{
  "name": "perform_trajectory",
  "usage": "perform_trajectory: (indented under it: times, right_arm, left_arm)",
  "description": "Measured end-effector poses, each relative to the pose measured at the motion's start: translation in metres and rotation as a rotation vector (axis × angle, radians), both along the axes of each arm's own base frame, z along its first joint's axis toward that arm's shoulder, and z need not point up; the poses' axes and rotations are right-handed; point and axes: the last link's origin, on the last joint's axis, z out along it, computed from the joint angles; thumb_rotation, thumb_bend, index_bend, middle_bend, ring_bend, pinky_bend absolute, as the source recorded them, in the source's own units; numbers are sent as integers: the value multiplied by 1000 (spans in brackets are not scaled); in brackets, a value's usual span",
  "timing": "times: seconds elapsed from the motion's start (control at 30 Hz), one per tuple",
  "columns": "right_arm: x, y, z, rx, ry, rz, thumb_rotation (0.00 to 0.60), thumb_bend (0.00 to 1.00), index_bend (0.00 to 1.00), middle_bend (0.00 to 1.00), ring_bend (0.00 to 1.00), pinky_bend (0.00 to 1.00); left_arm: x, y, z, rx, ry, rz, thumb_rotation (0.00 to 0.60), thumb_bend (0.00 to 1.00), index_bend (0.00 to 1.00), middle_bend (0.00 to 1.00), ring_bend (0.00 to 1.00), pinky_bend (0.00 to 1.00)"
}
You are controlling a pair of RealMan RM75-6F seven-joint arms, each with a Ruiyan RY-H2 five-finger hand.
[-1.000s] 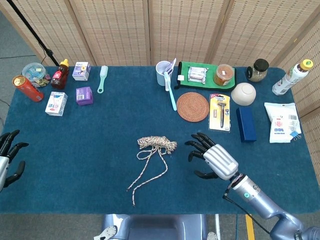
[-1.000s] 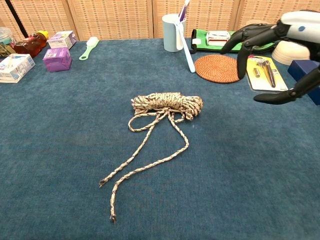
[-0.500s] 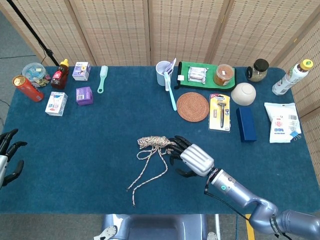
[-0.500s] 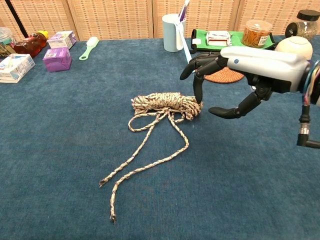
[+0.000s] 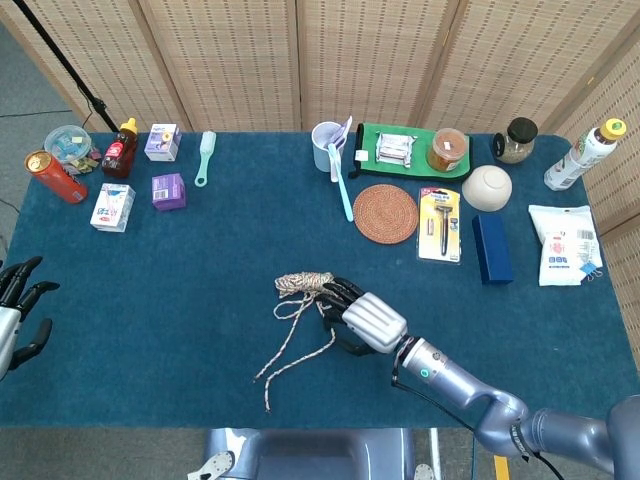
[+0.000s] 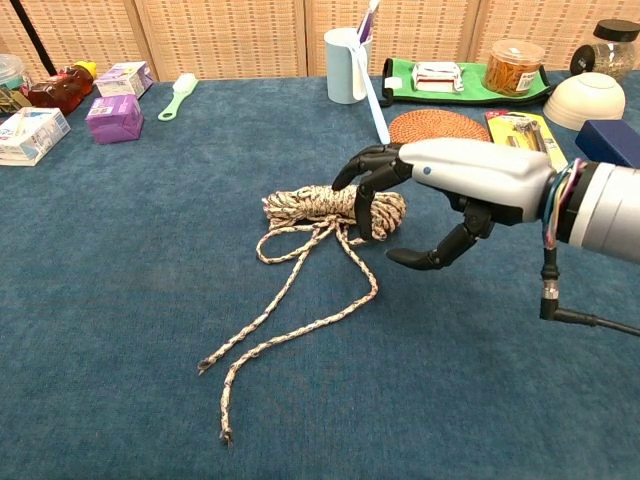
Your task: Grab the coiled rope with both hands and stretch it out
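My right hand reaches over the right end of the rope, which lies near the middle of the blue table. My dark fingers hover over the top of the bundle, not yet touching it, while my thumb sticks out on the near side, apart from the rope. I judge this hand unclenched and not yet gripping. My left hand hangs at the far left edge of the table, well away from the rope, fingers spread and holding nothing.

The rope is a thin braided cord, speckled cream and brown, wound into a short, thick bundle lying sideways. Two loose tails trail from it toward me, ending in frayed tips. I expect it to be light, soft and floppy, with a rough surface that should not slip. The coils will probably loosen and sag once lifted. The best hold seems to be one hand wrapped around each end of the bundle. The table covering looks like a short-piled carpet, so the cord may drag slightly on it.
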Motion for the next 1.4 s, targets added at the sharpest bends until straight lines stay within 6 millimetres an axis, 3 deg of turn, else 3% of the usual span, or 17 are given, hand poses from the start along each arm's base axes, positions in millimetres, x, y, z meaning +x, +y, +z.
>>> perform_trajectory:
  times: [0.63, 1.4]
  right_arm:
    - [-3, 2, -38, -8, 112, 107, 600, 429, 446, 149, 16, 0]
    - [-3, 5, -51, -27, 132, 150, 600, 428, 453, 150, 16, 0]
  left_arm:
    - [-3, 1, 2, -5, -3, 7, 579, 440, 294, 92, 113, 0]
    - [-5, -3, 5, 0, -5, 12, 578, 439, 294, 92, 113, 0]
